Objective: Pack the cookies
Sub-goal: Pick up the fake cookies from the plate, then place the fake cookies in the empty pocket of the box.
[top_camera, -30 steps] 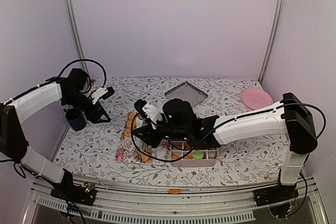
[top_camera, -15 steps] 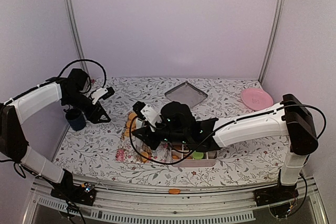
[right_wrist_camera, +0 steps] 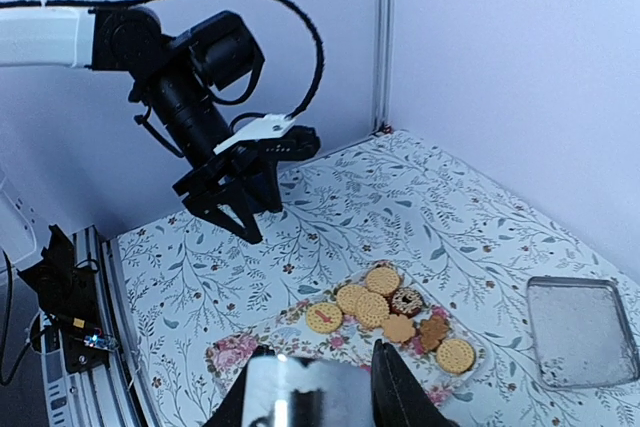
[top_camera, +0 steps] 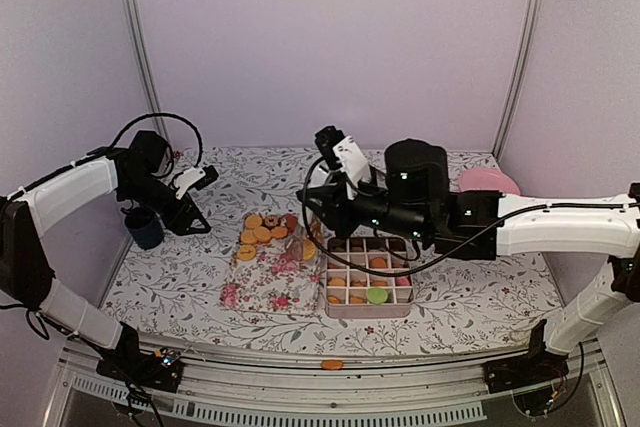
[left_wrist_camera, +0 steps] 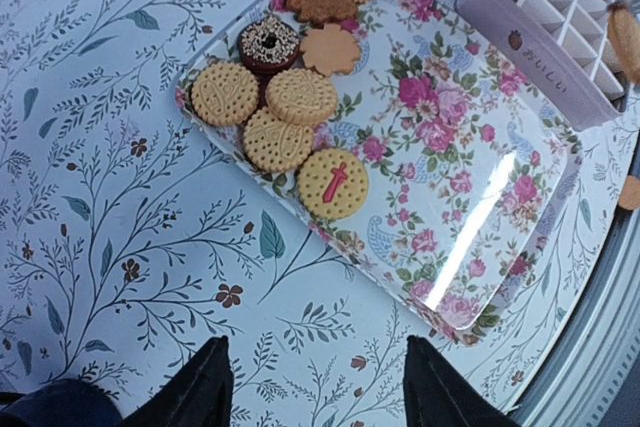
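Note:
Several cookies [top_camera: 262, 230], mostly golden with one dark brown, lie at the far end of a floral tray [top_camera: 265, 282]. They also show in the left wrist view [left_wrist_camera: 290, 117] and the right wrist view [right_wrist_camera: 385, 312]. A pink grid box [top_camera: 368, 310] right of the tray holds orange cookies and a green one [top_camera: 376, 295]. My right gripper [top_camera: 308, 222] hangs above the gap between tray and box, shut on clear tongs with an orange cookie [left_wrist_camera: 625, 42] at their tips. In its own view a shiny surface fills the gap between the fingers of the right gripper [right_wrist_camera: 310, 387]. My left gripper [top_camera: 190, 215] is open and empty over bare cloth left of the tray [left_wrist_camera: 312, 347].
A dark cup [top_camera: 145, 227] stands at the far left by the left arm. A pink plate [top_camera: 485, 179] sits at the back right. A metal tray [right_wrist_camera: 580, 332] lies behind the floral tray. One stray cookie [top_camera: 332, 364] lies on the front rail.
My right arm has risen off the floral tray and swung back and right, uncovering the tray's cookies and the box. The left arm has not moved.

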